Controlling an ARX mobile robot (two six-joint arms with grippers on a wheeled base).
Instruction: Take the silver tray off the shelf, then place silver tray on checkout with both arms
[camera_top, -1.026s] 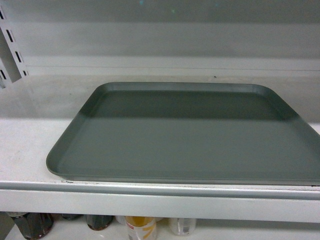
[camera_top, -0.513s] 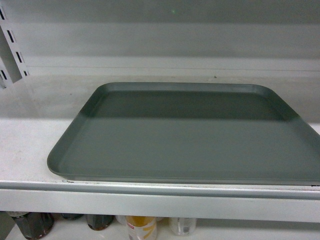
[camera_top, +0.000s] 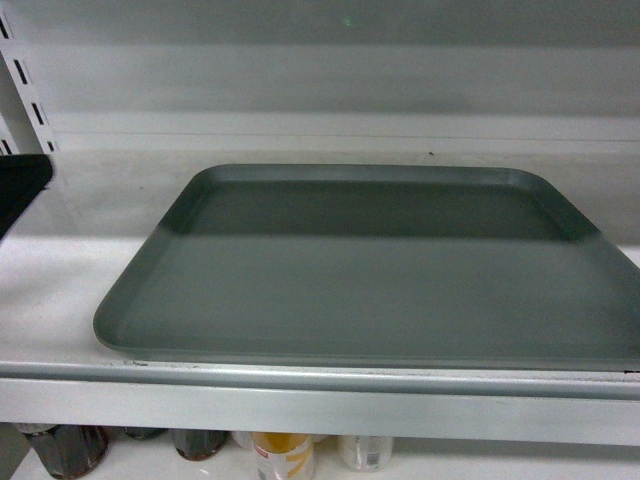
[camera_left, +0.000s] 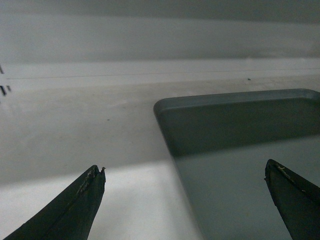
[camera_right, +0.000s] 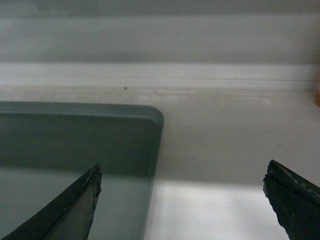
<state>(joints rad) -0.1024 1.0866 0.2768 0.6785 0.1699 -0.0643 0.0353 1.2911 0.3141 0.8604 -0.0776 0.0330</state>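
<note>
1. Your silver tray (camera_top: 370, 265) lies flat on the white shelf (camera_top: 60, 290), its front edge close to the shelf's front lip.
2. Your left gripper (camera_left: 185, 200) has its fingers (camera_left: 82, 205) spread wide, straddling the tray's left rim without touching it.
3. Your right gripper (camera_right: 182, 200) is likewise spread wide, straddling the tray's right rim.
4. Bottles and cans (camera_top: 280, 455) stand on the lower shelf below.
</note>
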